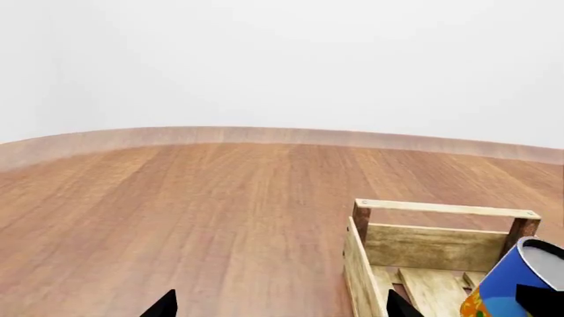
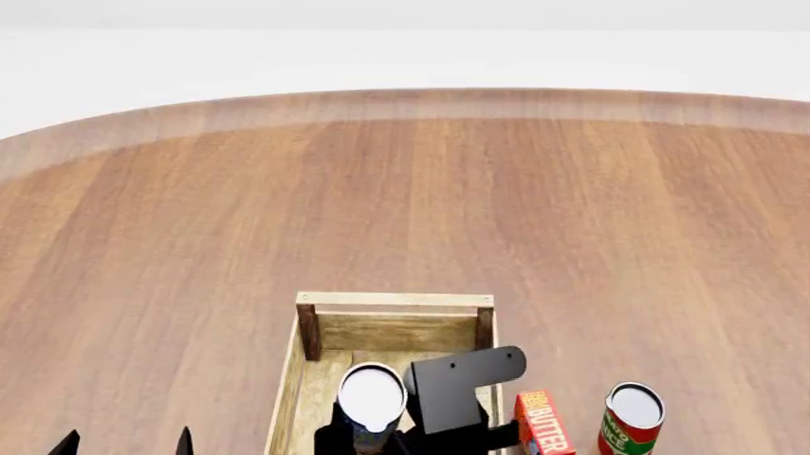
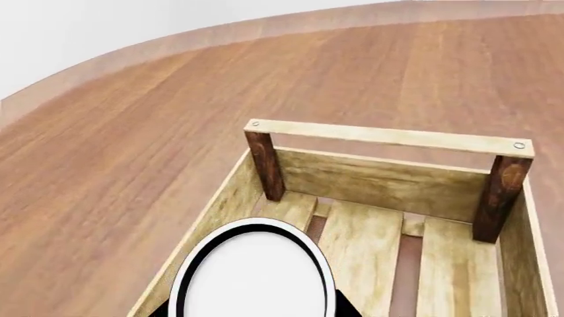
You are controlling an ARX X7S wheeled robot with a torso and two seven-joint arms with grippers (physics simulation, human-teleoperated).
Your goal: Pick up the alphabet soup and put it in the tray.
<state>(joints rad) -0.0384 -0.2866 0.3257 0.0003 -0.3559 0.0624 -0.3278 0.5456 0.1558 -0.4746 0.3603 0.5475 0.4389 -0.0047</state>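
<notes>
The only readable word is "BUTTER", in white letters on the red box (image 2: 544,424) standing just right of the crate (image 2: 395,300); the cans' labels are illegible.

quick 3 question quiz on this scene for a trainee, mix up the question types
1. True or false: the alphabet soup is held over the inside of the tray.
2. Which arm's gripper holds the soup? A) left B) right C) neither
3. Fill in: on the table beside the tray stand a butter box and a red-and-green ____.

Key
1. True: the right wrist view shows its pale lid above the tray's slats.
2. B: the right gripper is closed on it, while the left gripper is open with nothing between its fingertips, off to the side of the tray.
3. can
</notes>
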